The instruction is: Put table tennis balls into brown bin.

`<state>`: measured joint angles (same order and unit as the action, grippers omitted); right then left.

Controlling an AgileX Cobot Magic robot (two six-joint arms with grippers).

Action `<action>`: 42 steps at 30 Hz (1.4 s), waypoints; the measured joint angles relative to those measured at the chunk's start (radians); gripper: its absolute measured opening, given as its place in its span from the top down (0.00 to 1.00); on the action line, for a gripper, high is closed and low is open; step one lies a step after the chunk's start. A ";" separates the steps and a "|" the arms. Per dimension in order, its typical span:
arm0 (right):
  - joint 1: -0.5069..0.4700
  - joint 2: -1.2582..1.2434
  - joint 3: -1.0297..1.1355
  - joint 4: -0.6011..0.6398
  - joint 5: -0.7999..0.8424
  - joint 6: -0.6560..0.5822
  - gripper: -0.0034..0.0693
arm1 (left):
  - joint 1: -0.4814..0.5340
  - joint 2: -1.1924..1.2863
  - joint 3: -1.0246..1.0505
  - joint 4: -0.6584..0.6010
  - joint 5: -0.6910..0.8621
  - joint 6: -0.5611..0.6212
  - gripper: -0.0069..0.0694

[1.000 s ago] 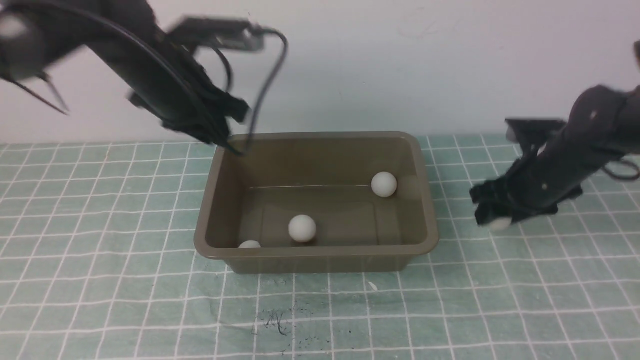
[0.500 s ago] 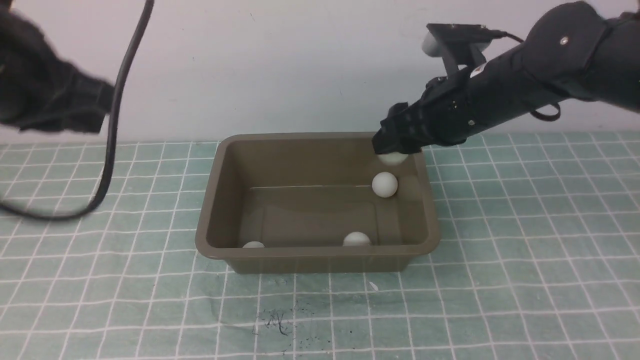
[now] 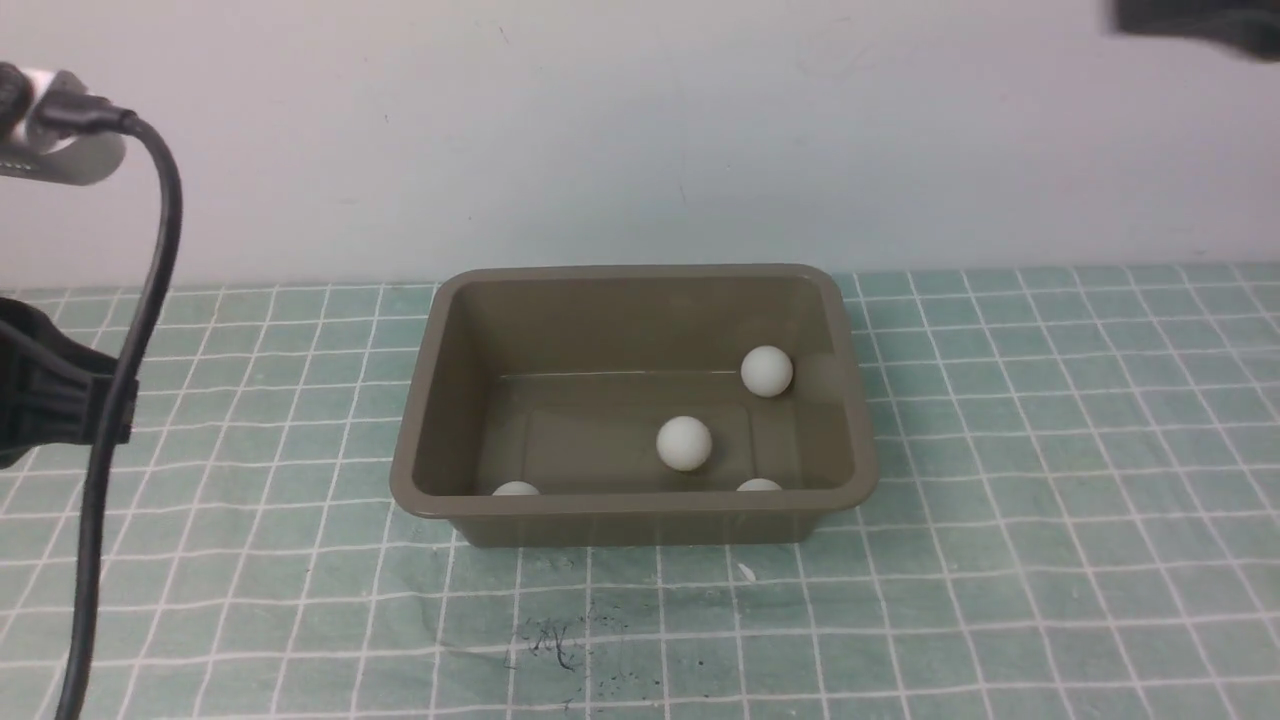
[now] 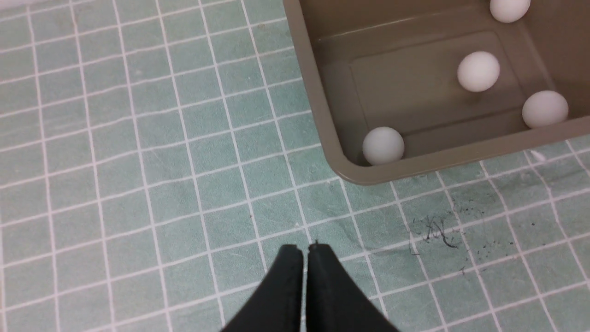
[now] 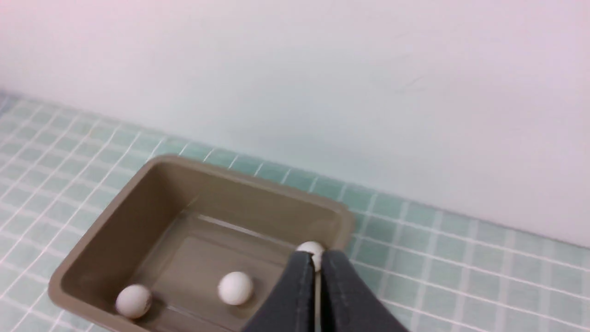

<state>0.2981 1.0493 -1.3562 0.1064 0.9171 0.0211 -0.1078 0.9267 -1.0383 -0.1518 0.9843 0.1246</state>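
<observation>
Table tennis balls (image 3: 684,443): four in brown bin (image 3: 640,505) now, three before; bin's long side left-right. Left fingers (image 4: 281,295), right fingers (image 5: 297,295) pinched together, empty.

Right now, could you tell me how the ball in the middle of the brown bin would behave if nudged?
The middle ball is a smooth sphere lying free on the flat floor of the brown bin, so it would probably roll at a light touch. The sloping walls should stop it. Being small beside the bin, it is likely light.
</observation>
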 joint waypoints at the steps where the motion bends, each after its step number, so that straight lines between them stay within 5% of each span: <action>1: 0.000 -0.080 0.060 -0.032 -0.020 0.026 0.95 | 0.000 -0.005 0.000 -0.004 -0.001 0.000 0.92; 9: 0.000 -0.715 0.620 -0.252 -0.329 0.227 0.97 | 0.000 -0.010 0.013 -0.055 -0.018 0.006 0.92; 13: 0.000 -1.038 0.856 -0.392 -0.399 0.420 0.97 | 0.000 -0.031 0.059 -0.087 -0.050 0.014 0.92; 20: 0.000 -1.063 0.933 -0.548 -0.485 0.638 0.97 | 0.000 -0.173 0.179 -0.109 -0.190 0.016 0.92; 32: 0.000 -1.063 0.933 -0.557 -0.513 0.654 0.97 | 0.000 -0.638 0.379 -0.171 -0.200 0.003 0.92; 42: 0.000 -1.063 0.933 -0.557 -0.513 0.654 0.97 | 0.000 -0.784 0.379 -0.195 -0.126 0.000 0.92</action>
<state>0.2981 -0.0142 -0.4234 -0.4507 0.4038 0.6753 -0.1078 0.1426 -0.6589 -0.3467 0.8579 0.1247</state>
